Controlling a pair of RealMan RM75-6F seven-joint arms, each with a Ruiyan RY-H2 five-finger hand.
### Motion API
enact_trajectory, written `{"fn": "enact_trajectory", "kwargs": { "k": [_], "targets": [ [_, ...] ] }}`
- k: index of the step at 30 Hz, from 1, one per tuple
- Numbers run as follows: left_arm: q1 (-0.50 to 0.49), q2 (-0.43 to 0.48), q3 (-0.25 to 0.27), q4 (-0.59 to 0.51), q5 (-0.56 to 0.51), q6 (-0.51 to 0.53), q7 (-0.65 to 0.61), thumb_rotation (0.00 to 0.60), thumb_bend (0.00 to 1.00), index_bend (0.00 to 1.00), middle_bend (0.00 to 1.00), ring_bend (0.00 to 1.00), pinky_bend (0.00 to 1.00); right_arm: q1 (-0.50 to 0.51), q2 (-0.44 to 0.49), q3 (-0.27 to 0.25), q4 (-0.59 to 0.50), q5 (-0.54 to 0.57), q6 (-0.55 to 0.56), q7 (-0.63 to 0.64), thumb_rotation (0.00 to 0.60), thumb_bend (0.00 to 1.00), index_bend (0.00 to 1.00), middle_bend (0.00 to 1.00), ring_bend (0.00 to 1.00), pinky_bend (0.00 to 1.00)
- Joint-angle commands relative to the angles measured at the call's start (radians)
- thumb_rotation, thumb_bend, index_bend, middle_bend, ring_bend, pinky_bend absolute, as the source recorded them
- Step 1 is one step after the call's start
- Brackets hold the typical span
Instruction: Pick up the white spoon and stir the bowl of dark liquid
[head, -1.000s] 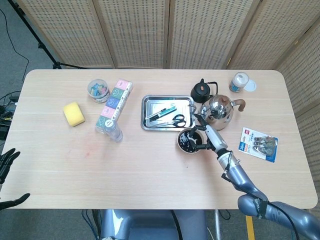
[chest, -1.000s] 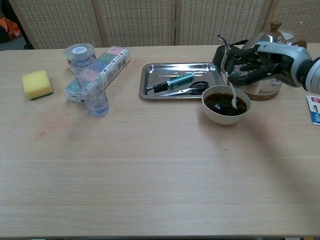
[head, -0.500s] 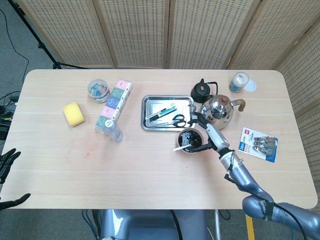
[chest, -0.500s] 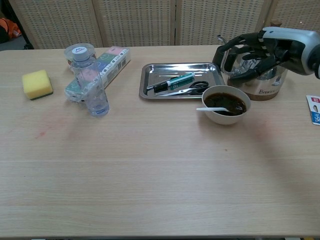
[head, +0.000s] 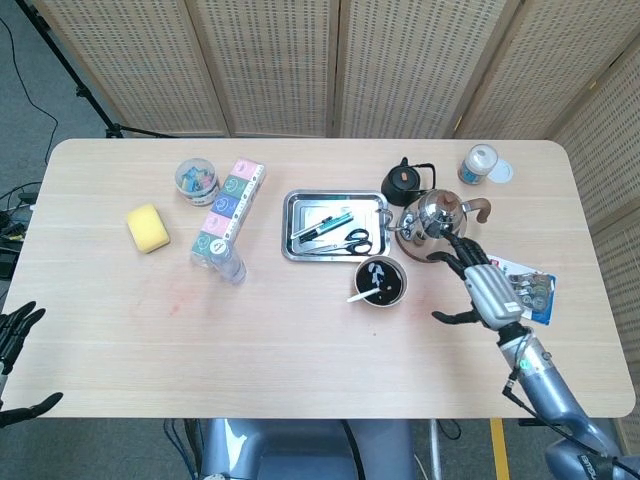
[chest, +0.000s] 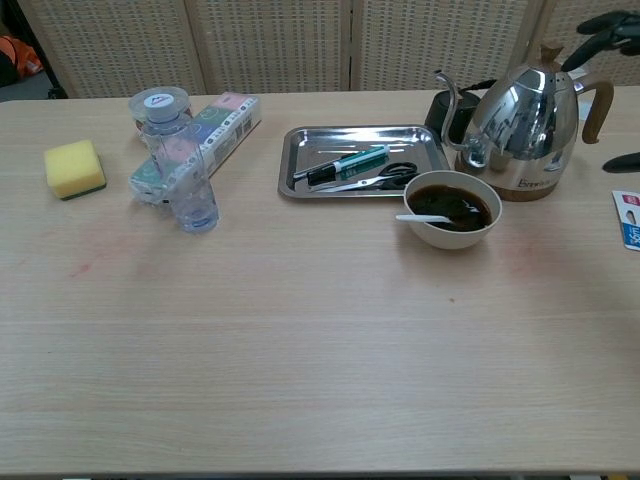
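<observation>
Surface (head: 300, 340) is carrying everything; the bowl (head: 381, 282) is serving as landmark. Kettle (head: 437, 222) is standing just behind and right of the bowl, upright, close to it but apart. Tray (head: 334, 226) is sitting just behind and left of the bowl, with scissors (head: 350, 241) and pens (head: 322, 225) lying in it. Box (head: 229, 206) is lying well left of the bowl, a clear bottle (head: 226, 262) standing at its near end. Right hand (head: 487, 287) is hovering right of the bowl, released, fingers spread, holding nothing, over a blister pack (head: 522, 291); in the chest view only its fingertips (chest: 610, 22) are showing at the right edge. Left hand (head: 15, 345) is hanging off the surface's near-left corner, far left of the bowl, released, fingers apart. Sponge (head: 147, 227) is sitting far left of the bowl. Black pot (head: 400, 181) is standing behind the bowl, beyond the tray's right corner. Bowl is holding dark liquid. Spoon (head: 365, 293) is resting in the bowl, scoop in the liquid, handle (chest: 408, 217) sticking out over the left rim, nothing gripping it.
</observation>
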Motion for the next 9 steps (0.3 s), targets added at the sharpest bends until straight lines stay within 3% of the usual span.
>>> {"fn": "enact_trajectory", "kwargs": {
  "k": [1,4,9],
  "targets": [
    [0.004,-0.005,0.003,0.001,0.007,0.004,0.012,0.600,0.00,0.00,0.00,0.00,0.00,-0.093,0.026,-0.069,0.109,-0.120,0.156,-0.088,0.600,0.00,0.14,0.00,0.00,0.00],
    [0.007,-0.013,0.002,0.001,0.008,0.008,0.035,0.600,0.00,0.00,0.00,0.00,0.00,-0.138,0.030,-0.088,0.156,-0.153,0.238,-0.123,0.600,0.00,0.03,0.00,0.00,0.00],
    [0.011,-0.022,0.002,-0.001,0.013,0.014,0.055,0.600,0.00,0.00,0.00,0.00,0.00,-0.215,0.027,-0.109,0.177,-0.165,0.348,-0.225,0.600,0.00,0.00,0.00,0.00,0.00]
  ]
}}
